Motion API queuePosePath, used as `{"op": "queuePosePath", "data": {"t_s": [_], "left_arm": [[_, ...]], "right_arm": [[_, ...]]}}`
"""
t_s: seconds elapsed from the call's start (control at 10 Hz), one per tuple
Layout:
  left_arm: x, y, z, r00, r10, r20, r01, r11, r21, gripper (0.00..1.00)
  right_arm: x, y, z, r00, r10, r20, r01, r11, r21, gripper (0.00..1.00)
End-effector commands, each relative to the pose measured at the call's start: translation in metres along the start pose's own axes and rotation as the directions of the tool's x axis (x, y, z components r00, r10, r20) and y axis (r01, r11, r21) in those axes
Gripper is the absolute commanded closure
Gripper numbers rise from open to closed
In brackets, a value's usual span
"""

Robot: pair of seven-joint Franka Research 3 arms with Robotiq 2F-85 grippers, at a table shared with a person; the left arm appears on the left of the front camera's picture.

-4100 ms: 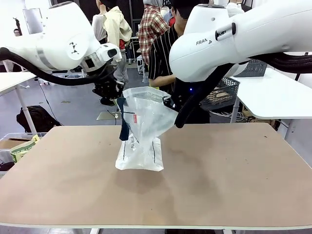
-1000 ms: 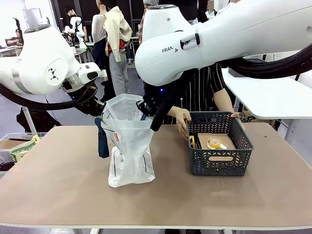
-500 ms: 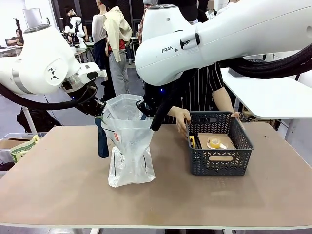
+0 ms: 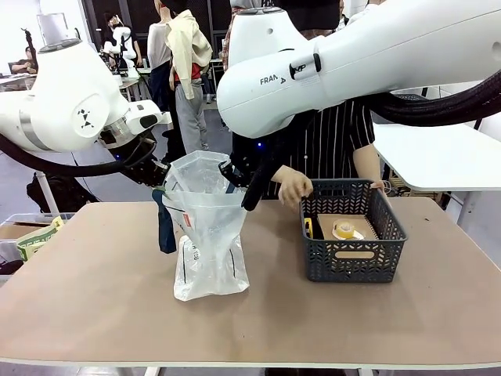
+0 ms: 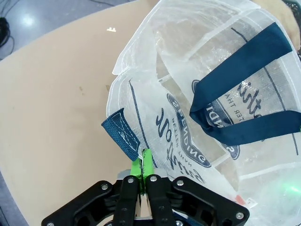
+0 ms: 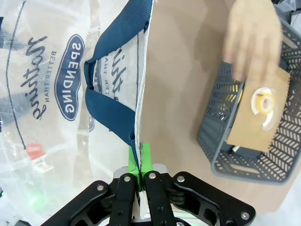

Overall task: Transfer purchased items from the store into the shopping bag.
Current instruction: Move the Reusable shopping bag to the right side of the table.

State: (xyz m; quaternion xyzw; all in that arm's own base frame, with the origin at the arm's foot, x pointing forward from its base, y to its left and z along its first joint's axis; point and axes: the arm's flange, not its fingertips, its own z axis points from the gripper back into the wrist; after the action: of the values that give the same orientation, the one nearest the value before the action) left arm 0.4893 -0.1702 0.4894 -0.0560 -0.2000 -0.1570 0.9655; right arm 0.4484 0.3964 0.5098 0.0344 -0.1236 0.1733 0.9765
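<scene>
The shopping bag, translucent white with dark blue handles, stands upright left of the table's middle with its mouth held wide. My left gripper is shut on the bag's left rim. My right gripper is shut on the right rim. In the left wrist view the green pads pinch the bag at its edge. The right wrist view shows my right gripper clamped on the seam by a handle. The purchased items, a tape roll on brown card and a yellow-and-black pack, lie in a basket.
The dark grey mesh basket sits right of the bag, near the table's far edge. A person's hand hovers over its left rim, and the other hand is at its far right corner. A white side table stands at back right.
The person's hand has lifted off the basket's left rim. Both arms and the bag have stayed put since half a second ago.
</scene>
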Motion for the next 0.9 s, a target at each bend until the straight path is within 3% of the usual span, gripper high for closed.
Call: {"op": "queuePosePath", "data": {"t_s": [0.0,0.8], "left_arm": [[-0.0003,0.0012,0.0012,1.000,0.003,0.004,-0.003,1.000,0.001,1.00],[-0.0003,0.0012,0.0012,1.000,0.003,0.004,-0.003,1.000,0.001,1.00]], "right_arm": [[-0.0016,-0.0014,0.0002,1.000,0.011,0.002,-0.011,1.000,0.002,1.00],[-0.0016,-0.0014,0.0002,1.000,0.011,0.002,-0.011,1.000,0.002,1.00]]}}
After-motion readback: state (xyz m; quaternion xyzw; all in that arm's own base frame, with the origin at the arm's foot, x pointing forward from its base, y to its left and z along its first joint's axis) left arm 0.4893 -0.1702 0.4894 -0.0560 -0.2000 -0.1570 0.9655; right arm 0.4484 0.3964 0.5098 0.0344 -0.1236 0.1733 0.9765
